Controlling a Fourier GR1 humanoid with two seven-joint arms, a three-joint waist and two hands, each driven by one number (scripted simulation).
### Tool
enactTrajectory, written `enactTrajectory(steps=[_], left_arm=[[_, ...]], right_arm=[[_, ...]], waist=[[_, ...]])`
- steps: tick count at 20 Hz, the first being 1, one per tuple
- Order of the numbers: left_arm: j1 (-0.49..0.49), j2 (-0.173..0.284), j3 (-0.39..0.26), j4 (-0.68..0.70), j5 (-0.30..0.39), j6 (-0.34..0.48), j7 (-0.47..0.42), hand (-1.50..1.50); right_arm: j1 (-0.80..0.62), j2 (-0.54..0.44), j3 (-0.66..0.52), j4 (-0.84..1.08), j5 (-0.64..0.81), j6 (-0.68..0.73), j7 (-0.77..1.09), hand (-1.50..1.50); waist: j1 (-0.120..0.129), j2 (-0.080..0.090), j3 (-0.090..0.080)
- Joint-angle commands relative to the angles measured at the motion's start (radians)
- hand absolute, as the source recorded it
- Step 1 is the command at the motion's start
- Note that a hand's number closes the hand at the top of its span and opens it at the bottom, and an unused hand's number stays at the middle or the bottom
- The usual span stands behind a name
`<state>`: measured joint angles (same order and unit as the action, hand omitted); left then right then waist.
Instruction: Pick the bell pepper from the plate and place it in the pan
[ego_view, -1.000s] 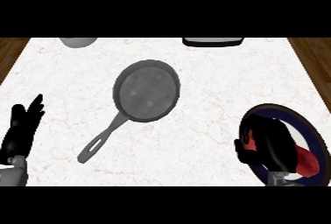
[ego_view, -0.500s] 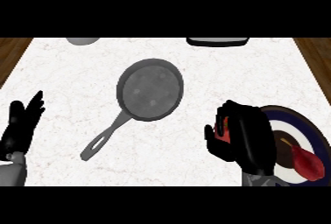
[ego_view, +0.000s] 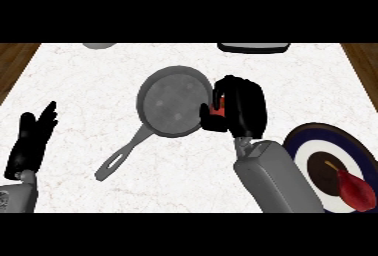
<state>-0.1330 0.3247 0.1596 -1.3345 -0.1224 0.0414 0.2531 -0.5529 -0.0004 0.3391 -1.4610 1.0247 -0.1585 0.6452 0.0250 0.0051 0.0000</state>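
Note:
My right hand (ego_view: 242, 107) is curled round a red bell pepper (ego_view: 218, 108), of which only a small patch shows between thumb and fingers. The hand hovers at the right rim of the grey pan (ego_view: 171, 100), which lies mid-counter with its handle (ego_view: 122, 157) pointing to the lower left. The dark blue and white plate (ego_view: 317, 145) sits at the lower right, partly behind my right forearm. A red, pointed object (ego_view: 357, 191) lies on the plate. My left hand (ego_view: 29, 141) rests open at the left edge, fingers up.
A dark flat object (ego_view: 253, 47) lies at the counter's far edge, right of centre. A grey rounded item (ego_view: 98, 45) shows at the far left. Wooden floor (ego_view: 15, 62) borders the white marble counter on both sides.
My right hand has moved up and to the left, from beside the plate to the pan's right rim, carrying the bell pepper. The left hand has stayed where it was.

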Motion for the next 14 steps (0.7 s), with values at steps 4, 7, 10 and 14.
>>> enactTrajectory(steps=[4, 7, 10, 14], left_arm=[[0.0, -0.008, -0.003, -0.023, -0.004, -0.004, 0.003, 0.0], [-0.074, 0.017, -0.002, 0.033, -0.006, -0.03, 0.008, 0.0], [-0.026, -0.011, -0.024, 0.024, -0.021, -0.021, -0.03, 0.0], [-0.088, -0.012, -0.023, 0.043, -0.026, -0.015, -0.006, 0.0]], right_arm=[[-0.258, 0.0, -0.081, 0.454, -0.199, -0.21, -0.105, 1.5], [-0.321, 0.0, 0.009, 0.63, -0.275, -0.339, -0.078, 1.5], [-0.407, 0.0, 0.016, 0.761, -0.361, -0.377, -0.12, 1.5], [-0.494, 0.0, -0.031, 0.897, -0.461, -0.378, -0.238, 1.5]], waist=[[0.011, 0.003, 0.0], [0.032, 0.011, 0.0], [0.058, 0.016, 0.001], [0.066, 0.025, 0.001]])
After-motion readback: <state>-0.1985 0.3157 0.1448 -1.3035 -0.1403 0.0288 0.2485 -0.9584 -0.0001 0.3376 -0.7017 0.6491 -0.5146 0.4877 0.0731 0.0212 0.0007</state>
